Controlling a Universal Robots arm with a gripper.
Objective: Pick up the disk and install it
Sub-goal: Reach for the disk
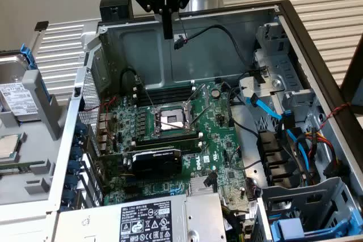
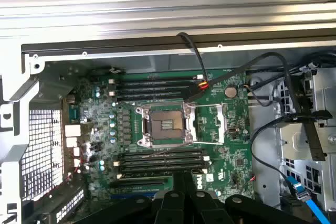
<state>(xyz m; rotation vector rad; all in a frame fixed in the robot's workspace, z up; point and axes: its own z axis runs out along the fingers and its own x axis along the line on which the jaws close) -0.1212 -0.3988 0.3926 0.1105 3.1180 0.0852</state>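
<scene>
The disk (image 1: 17, 99), a silver hard drive with a white label and a blue plastic carrier at its far end, lies on a grey holder at the exterior view's left, outside the computer case. My gripper (image 1: 168, 33) hangs high over the rear of the open case (image 1: 283, 12), well to the right of the disk and apart from it. Its two black fingers are pressed together with nothing between them. In the wrist view the gripper (image 2: 182, 181) points down at the motherboard (image 2: 220, 129), above the bare processor socket (image 2: 163, 124).
A square silver processor chip (image 1: 8, 145) sits just in front of the disk. Metal drive cages (image 1: 278, 92) with blue and black cables line the case's right side. A power supply (image 1: 147, 222) fills the near edge, and a loose black cable (image 1: 218, 29) crosses the rear wall.
</scene>
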